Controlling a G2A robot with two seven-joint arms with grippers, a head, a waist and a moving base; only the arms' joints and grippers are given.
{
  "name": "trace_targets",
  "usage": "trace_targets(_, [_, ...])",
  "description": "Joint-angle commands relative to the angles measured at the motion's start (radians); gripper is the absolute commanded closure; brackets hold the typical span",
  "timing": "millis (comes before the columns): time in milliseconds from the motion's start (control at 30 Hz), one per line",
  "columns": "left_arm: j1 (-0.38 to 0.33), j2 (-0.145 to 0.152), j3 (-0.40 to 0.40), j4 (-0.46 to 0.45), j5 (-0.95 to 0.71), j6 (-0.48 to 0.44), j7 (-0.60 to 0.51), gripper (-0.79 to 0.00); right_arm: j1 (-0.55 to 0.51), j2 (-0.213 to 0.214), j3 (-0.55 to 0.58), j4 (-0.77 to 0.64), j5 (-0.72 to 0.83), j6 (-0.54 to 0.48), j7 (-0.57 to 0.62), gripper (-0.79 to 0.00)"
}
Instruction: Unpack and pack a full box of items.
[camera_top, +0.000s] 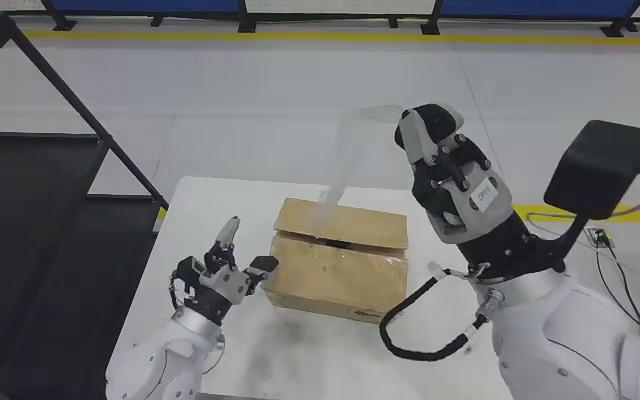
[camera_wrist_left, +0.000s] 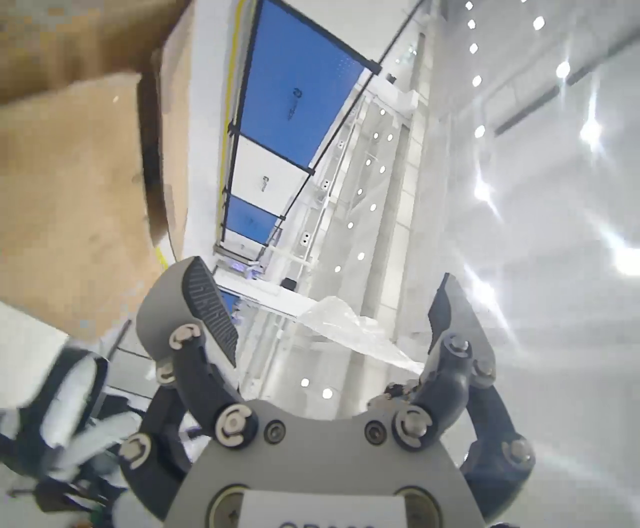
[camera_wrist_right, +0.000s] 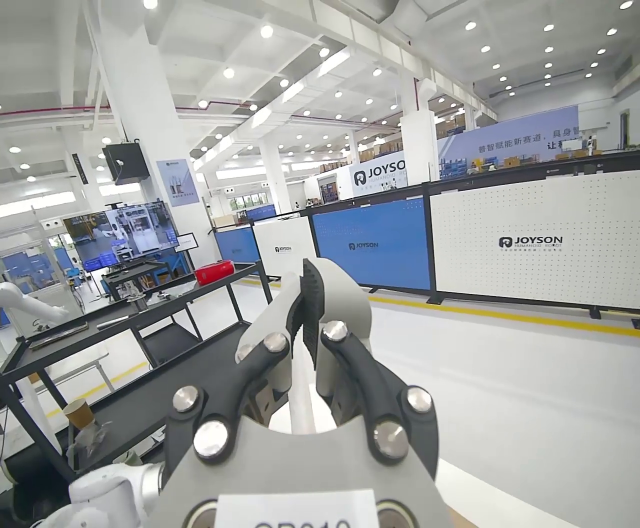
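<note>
Box (camera_top: 340, 265) sits mid-table (camera_top: 300, 350), top flaps parted. Clear plastic sheet (camera_top: 345, 160) rises from opening to my right gripper (camera_wrist_right: 305, 290), which is clamped on sheet's upper end, high above box. Left gripper (camera_top: 248, 246) spread wide just beside box's corner, contact unclear. Risk: thin film slips from pads or snags on flap, and unbraced box drags or tips.

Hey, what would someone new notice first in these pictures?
The clear film stands out most: it stretches up from the cardboard box at mid-table to the raised right gripper, which is shut on it. Next comes the left gripper, open, low at the box's left end.
</note>
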Motion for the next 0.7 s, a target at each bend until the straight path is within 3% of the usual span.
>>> trace_targets(0, [0.000,0.000,-0.001,0.000,-0.024,0.022,0.003,-0.785,0.000,0.000,0.000,0.000,0.000,-0.002,0.000,0.000])
trace_targets(167, [0.000,0.000,-0.001,0.000,-0.024,0.022,0.003,-0.785,-0.004,0.000,0.001,0.000,0.000,-0.003,-0.003,0.000])
trace_targets(300, [-0.003,0.006,0.023,-0.009,0.098,0.001,-0.016,-0.785,-0.039,-0.005,0.005,-0.007,0.018,0.015,-0.048,0.000])
trace_targets(667, [-0.070,0.000,0.192,0.073,0.455,-0.259,0.045,-0.785,-0.012,-0.030,-0.037,-0.016,0.100,0.116,-0.062,0.000])
